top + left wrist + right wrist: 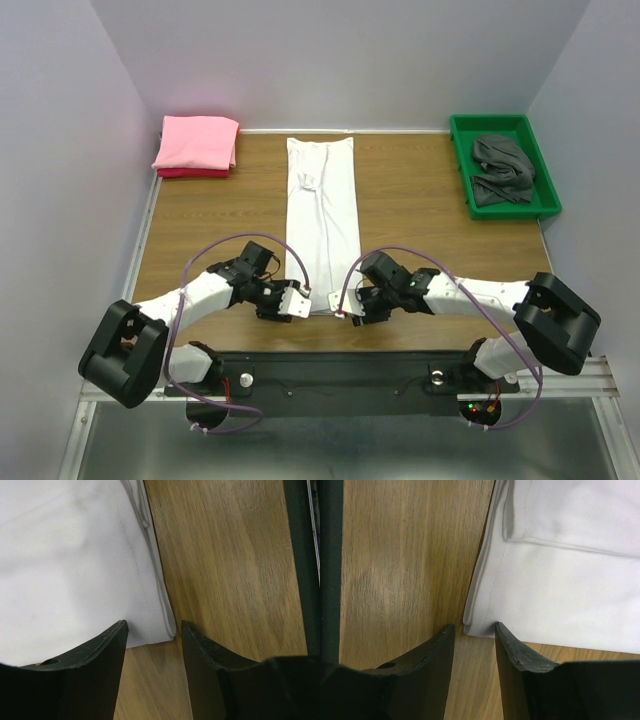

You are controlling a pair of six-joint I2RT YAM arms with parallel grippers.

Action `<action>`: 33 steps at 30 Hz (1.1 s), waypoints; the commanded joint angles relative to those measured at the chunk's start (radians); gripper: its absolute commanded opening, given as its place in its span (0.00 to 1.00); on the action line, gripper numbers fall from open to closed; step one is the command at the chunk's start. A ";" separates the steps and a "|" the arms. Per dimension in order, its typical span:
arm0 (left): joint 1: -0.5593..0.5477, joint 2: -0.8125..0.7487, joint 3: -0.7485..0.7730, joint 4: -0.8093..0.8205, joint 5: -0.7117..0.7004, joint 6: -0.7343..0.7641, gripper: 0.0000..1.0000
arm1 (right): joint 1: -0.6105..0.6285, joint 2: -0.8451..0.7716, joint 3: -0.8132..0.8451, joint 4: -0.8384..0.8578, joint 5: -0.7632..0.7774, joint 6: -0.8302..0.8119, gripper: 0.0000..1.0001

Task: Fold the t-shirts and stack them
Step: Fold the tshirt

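Left gripper and right gripper meet at the near edge of the light-brown wooden surface, each with its jaws parted to a narrow gap and holding nothing. The white left arm and white right arm reach inward from the 2 sides, each trailing a looped purple cable.

Largest on the surface is the long white cotton t-shirt, folded into a narrow strip that runs from the far edge down the middle to the 2 grippers. In the left wrist view the strip's near corner lies in the gap between the black fingers: 1 finger sits over the cloth, the other over bare wood. In the right wrist view the opposite near corner, showing stacked hemmed layers, likewise lies between that gripper's black fingers. Whether any fingertip presses the cloth cannot be told.

At the far right corner stands the green rectangular plastic tray, holding a crumpled dark-grey t-shirt. At the far left corner, well apart from the strip, lies a folded pale-pink t-shirt, stacked on a folded darker red garment whose edge shows beneath it.
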 commanded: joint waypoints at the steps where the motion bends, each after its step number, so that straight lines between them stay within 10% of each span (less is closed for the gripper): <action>1: -0.029 0.009 0.028 -0.017 -0.020 0.013 0.58 | 0.018 0.008 -0.027 0.053 0.008 -0.018 0.44; 6: -0.068 0.050 0.036 -0.011 -0.051 -0.012 0.45 | 0.029 0.031 -0.045 0.078 0.021 -0.007 0.37; 12: -0.071 0.043 0.088 -0.029 -0.048 -0.091 0.13 | 0.029 0.012 -0.020 0.061 0.070 0.088 0.02; 16: -0.069 0.004 0.152 -0.095 0.001 -0.119 0.01 | 0.029 -0.070 0.040 -0.033 0.082 0.194 0.01; 33: 0.038 -0.077 0.264 -0.206 0.107 -0.234 0.00 | -0.117 -0.116 0.221 -0.162 0.047 0.200 0.01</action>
